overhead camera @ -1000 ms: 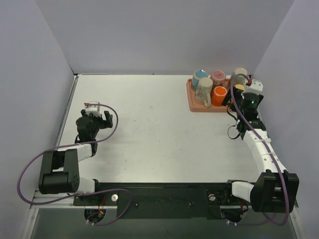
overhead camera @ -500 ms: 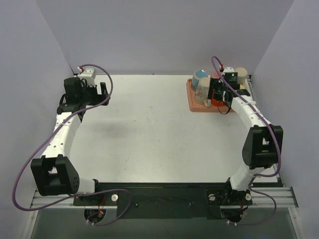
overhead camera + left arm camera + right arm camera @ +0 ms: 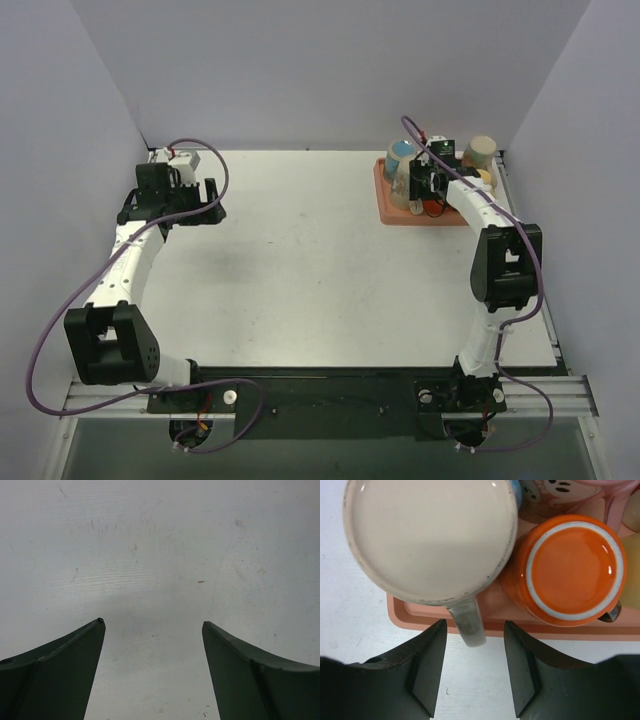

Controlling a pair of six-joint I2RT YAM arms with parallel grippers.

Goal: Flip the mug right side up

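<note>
With our right gripper [image 3: 474, 630] spread and lined up on the handle [image 3: 467, 625] of the upside-down cream mug [image 3: 430, 535], which sits in the tray [image 3: 400, 612] at the far right corner of the tabletop [image 3: 300, 260], we should pinch that handle squarely and lift clear of the orange mug [image 3: 570, 565] just beside it before rotating.

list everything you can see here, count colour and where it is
tray: 1, salmon pink, far right of the table
cream mug: 1, cream, on the tray, base up
orange mug: 1, orange, on the tray beside the cream mug, base up
pink mug: 1, pink, on the tray behind the orange mug
blue mug: 1, light blue, tray's far left corner
beige mug: 1, beige, tray's far right corner
table: 1, white
left gripper: 1, dark, open over bare table, far left
right gripper: 1, dark, open, straddling the cream mug's handle
</note>
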